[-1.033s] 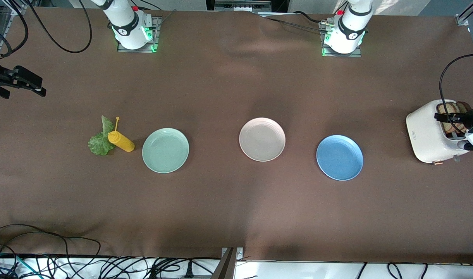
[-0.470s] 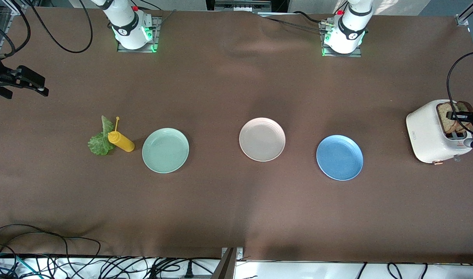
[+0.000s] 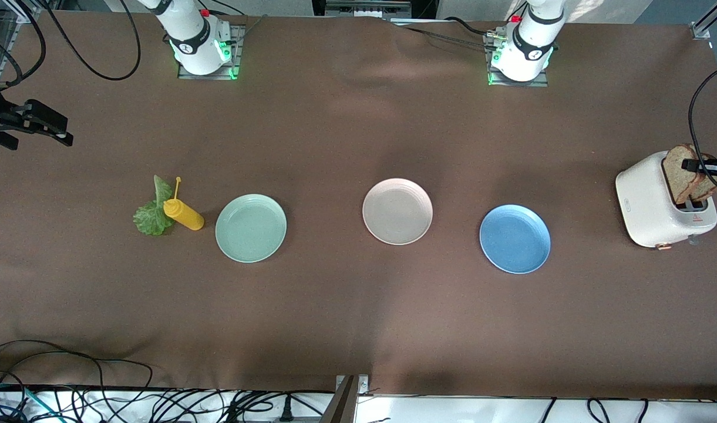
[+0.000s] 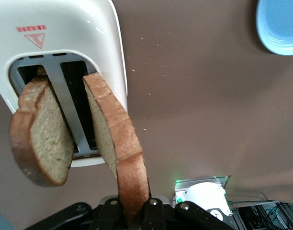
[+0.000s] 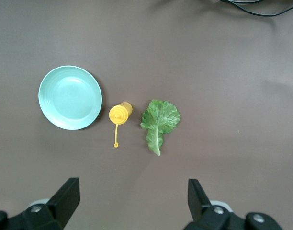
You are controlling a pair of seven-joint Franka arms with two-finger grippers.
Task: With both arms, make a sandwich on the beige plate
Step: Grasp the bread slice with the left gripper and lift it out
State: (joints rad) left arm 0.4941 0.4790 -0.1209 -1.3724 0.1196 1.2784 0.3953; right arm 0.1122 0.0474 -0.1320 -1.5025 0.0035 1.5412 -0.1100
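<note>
Lowest in the front view, on the brown desk (image 3: 358,305), three plates sit in a row across the middle of the frame: the blue plate (image 3: 515,238) toward the left arm's end, the mint-green plate (image 3: 251,227) toward the right arm's end, and the beige plate (image 3: 397,211) between them, a touch farther from the camera, and bare. Nothing on it yet!

Just beside the mint-green plate stands the yellow sauce bottle (image 3: 184,214), and close by it is the lettuce leaf (image 3: 152,211), lying flat at the frame's centre left.

Over at the right edge of the frame sits the white toaster (image 3: 657,202), and here is the action: the left claw (image 3: 706,166) is clamped on a bread slice (image 3: 684,171), which stands lifted, tilted, out of the toaster's slot. The left wrist view shows it plainly: the held slice (image 4: 118,143) runs from the slot straight down into the pinched fingers (image 4: 153,211) at the bottom of the frame, while a second bread slice (image 4: 39,139) leans in the neighbouring slot. So the bread is in the claw, well apart from the beige plate.

The right claw (image 3: 26,120) waits at the upper left of the frame, up over the desk's edge, jaws spread wide, with the lettuce in its wrist view well apart from its fingers (image 5: 65,199).
</note>
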